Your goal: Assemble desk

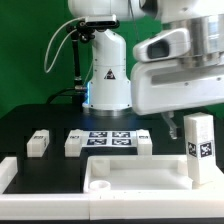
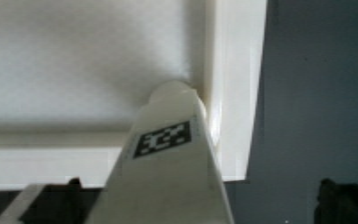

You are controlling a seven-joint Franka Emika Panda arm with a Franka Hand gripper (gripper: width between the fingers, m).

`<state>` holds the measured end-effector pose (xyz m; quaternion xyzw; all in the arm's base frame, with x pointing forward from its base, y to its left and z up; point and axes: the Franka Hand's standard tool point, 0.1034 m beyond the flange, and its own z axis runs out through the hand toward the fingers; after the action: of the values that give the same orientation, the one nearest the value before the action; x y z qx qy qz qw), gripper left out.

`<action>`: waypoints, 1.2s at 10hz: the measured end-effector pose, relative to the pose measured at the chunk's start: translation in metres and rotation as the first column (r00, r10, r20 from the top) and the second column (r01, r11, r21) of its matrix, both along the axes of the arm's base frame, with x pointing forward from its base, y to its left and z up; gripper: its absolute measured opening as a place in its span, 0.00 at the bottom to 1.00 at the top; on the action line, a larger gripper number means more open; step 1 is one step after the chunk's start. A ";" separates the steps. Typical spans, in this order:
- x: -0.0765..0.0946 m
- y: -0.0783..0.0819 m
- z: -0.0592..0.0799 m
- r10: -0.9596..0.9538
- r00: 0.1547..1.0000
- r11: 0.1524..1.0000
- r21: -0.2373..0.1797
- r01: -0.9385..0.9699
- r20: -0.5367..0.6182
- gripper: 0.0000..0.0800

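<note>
A green backdrop (image 1: pixel 28 55) fills the upper left of the exterior view and reaches down to the far edge of the table; it is plain and matte, darker toward the left edge of the frame. Below it the black table (image 1: pixel 35 118) spans the middle of the frame, its surface dull with a faint sheen under soft, even light from above. The marker board (image 1: pixel 108 140) lies flat on the table at centre frame. A white rail (image 1: pixel 6 176) edges the table at lower left. In the wrist view the table (image 2: pixel 327 90) shows as a dark grey strip
</note>
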<state>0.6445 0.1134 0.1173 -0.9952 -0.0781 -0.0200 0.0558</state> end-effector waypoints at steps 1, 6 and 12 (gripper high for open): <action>-0.001 0.000 -0.002 -0.037 0.999 0.999 0.006 0.037 -0.007 0.81; -0.001 -0.005 -0.002 -0.272 0.962 0.962 0.009 0.273 -0.037 0.37; -0.002 -0.010 -0.006 -0.906 0.390 0.393 0.019 0.920 -0.165 0.37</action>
<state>0.6421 0.1034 0.1115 -0.8691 0.4855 0.0121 0.0936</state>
